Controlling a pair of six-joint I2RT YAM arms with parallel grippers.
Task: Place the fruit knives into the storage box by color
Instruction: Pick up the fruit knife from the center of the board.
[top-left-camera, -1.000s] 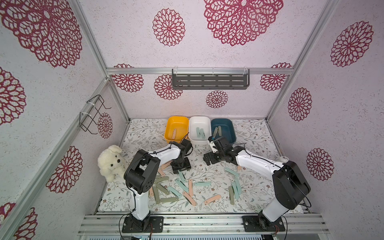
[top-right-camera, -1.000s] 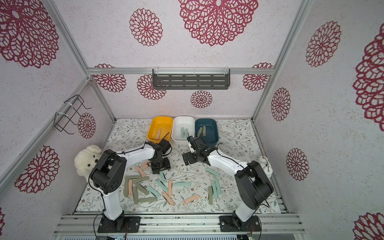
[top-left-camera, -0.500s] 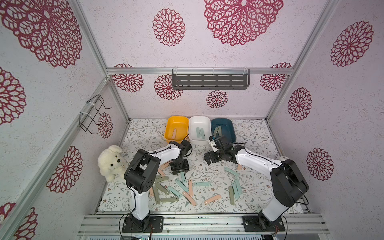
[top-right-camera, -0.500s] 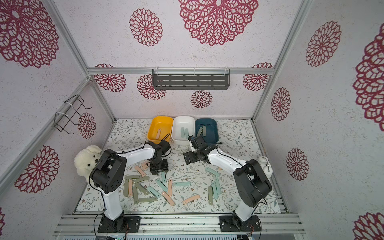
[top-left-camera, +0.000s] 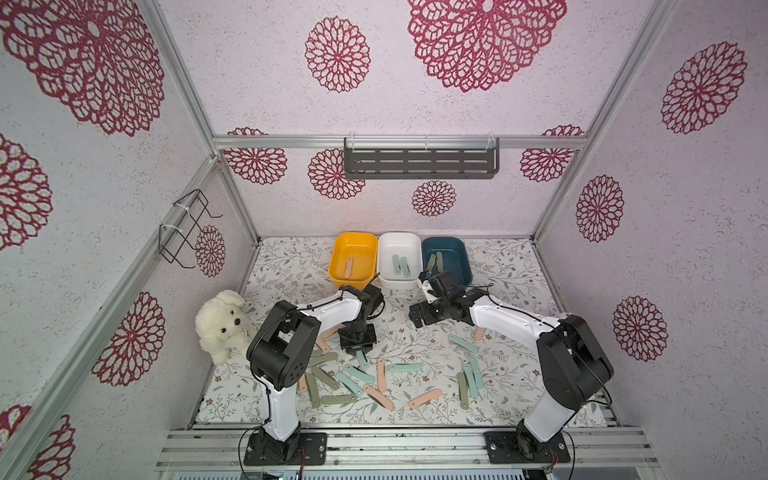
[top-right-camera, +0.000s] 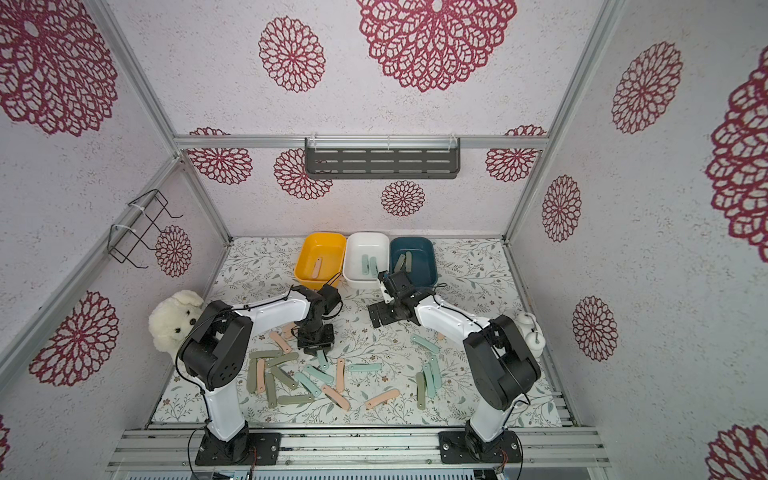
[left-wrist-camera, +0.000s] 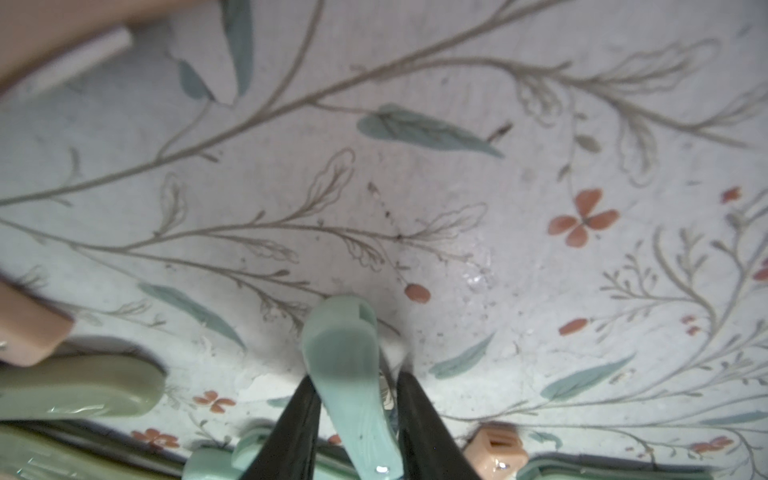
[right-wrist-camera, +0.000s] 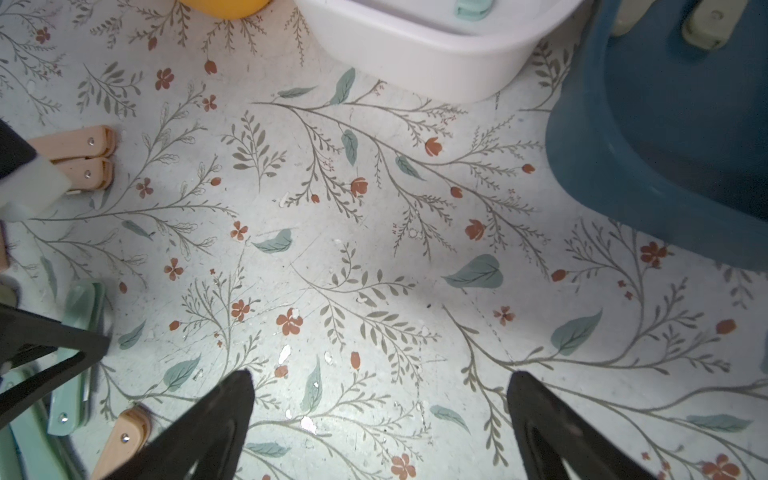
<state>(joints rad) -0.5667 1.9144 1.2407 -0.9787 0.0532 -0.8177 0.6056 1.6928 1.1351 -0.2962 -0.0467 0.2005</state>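
Note:
Several fruit knives in peach, mint and olive lie scattered on the floral mat (top-left-camera: 415, 345). My left gripper (top-left-camera: 360, 353) points down at the heap's far edge, shut on a mint knife (left-wrist-camera: 340, 345) whose free end sticks out past the black fingers (left-wrist-camera: 303, 411). The same gripper (left-wrist-camera: 357, 382) shows an olive knife (left-wrist-camera: 83, 390) close beside it. Three storage boxes stand in a row at the back. The yellow box (top-left-camera: 356, 235) holds a peach knife, the white box (top-left-camera: 399, 235) two mint knives, the blue box (top-left-camera: 443, 240) olive knives. My right gripper (top-left-camera: 417, 318) (right-wrist-camera: 382, 376) hangs open over bare mat in front of the white and blue boxes.
A white plush dog (top-left-camera: 222, 326) sits at the mat's left edge. A small white bottle (top-right-camera: 530, 332) stands at the right edge behind the right arm. A wire rack (top-left-camera: 183, 228) hangs on the left wall and a grey shelf (top-left-camera: 419, 158) on the back wall.
The left gripper's fingers have closed in on the mint knife at the heap's far edge. The right arm has hardly moved and stays open.

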